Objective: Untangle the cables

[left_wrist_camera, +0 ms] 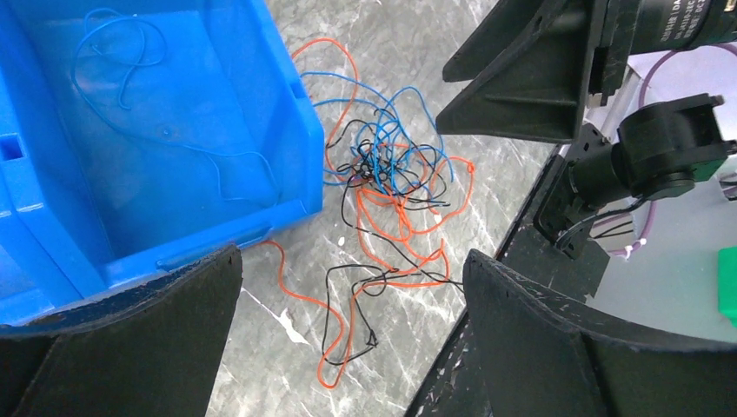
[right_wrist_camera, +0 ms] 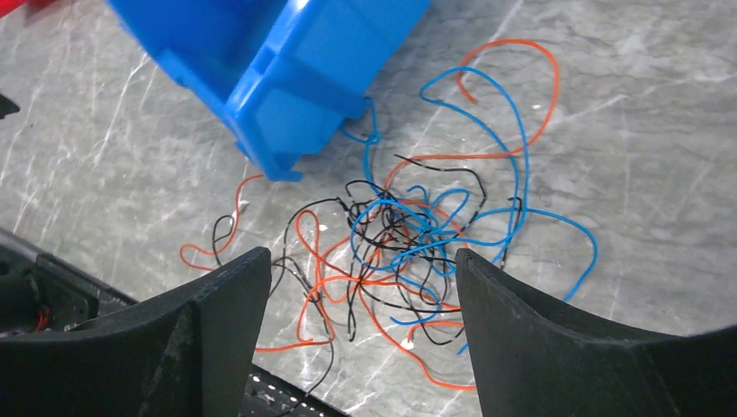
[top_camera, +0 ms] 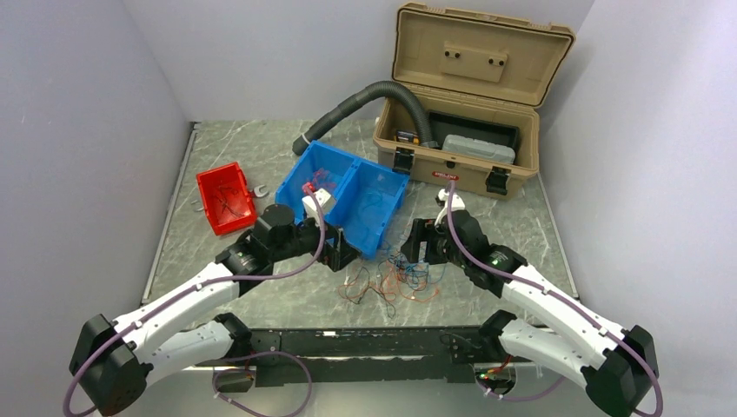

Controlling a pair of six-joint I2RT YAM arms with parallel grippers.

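One tangle of cables (right_wrist_camera: pixel 408 234) lies on the tabletop (top_camera: pixel 513 217) near the middle of its near edge, just beside the near corner of the one blue bin (top_camera: pixel 375 228). It mixes three colours, red, blue and black; the strands are too knotted to count. One more blue wire (left_wrist_camera: pixel 148 95) lies loose inside one of the bin's two compartments. Two hands hang by the tangle, the left hand (left_wrist_camera: pixel 352 261) and the right hand (right_wrist_camera: pixel 361 261), each with both fingers spread, holding nothing. One red bin (top_camera: pixel 204 195) sits toward the left edge. One open tan toolbox (top_camera: pixel 474 178) and one grey corrugated hose (top_camera: pixel 348 109) are by the far edge.
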